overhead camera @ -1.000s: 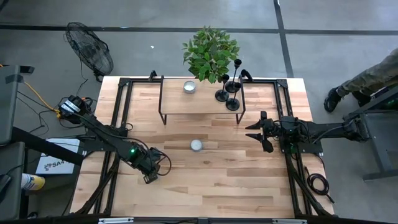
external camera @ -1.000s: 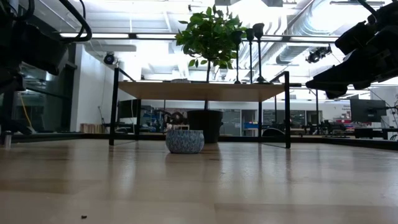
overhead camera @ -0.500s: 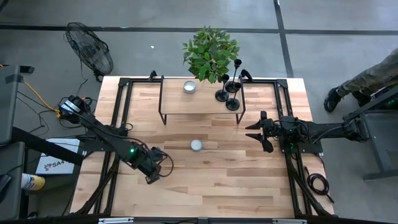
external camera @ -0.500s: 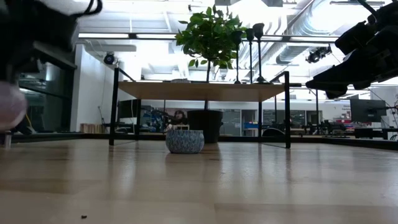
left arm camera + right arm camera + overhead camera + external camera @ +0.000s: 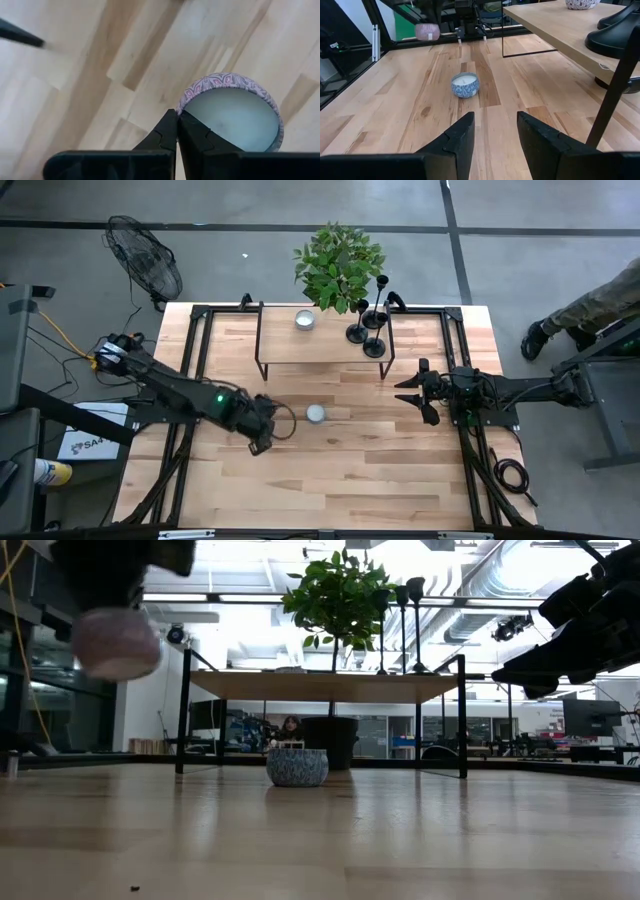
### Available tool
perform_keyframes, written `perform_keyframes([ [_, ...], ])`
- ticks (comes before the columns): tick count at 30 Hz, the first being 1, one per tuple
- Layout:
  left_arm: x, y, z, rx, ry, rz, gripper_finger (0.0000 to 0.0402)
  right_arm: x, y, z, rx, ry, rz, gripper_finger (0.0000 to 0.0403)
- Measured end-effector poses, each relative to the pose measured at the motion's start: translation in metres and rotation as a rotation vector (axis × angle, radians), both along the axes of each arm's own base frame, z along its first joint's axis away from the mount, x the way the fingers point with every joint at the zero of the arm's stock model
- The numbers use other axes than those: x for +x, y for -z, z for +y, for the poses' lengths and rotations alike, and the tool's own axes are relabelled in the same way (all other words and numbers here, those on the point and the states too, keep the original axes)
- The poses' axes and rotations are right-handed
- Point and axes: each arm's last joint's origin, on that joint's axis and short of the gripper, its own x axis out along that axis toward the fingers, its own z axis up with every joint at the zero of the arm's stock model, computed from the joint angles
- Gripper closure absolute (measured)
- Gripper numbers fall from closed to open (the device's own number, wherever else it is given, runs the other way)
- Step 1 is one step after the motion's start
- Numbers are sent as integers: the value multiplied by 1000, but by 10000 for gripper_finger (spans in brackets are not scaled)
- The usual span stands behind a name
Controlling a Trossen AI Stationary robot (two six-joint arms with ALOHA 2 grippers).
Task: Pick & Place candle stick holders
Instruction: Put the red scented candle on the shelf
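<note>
Three black candle stick holders [image 5: 366,328] stand clustered on the raised shelf [image 5: 280,348] toward 1 o'clock. Three small round candles: one white [image 5: 305,320] on the shelf at 12 o'clock, one blue-patterned [image 5: 316,413] mid-surface, one purple-patterned [image 5: 233,112]. One potted plant [image 5: 337,265], one fan [image 5: 144,258], two arms.
</note>
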Motion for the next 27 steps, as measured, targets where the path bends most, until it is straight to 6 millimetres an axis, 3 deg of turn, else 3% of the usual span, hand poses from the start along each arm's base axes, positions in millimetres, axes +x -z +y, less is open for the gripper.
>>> perform_keyframes([
  [9, 13, -57, 28, 47, 51, -37, 401, 0, 0, 0, 0, 0, 0, 261],
  [16, 18, -93, 63, 94, 18, -81, 401, 0, 0, 0, -1, 0, 0, 261],
  [27, 20, -102, 133, 150, -124, -48, 401, 0, 0, 0, -1, 0, 0, 261],
])
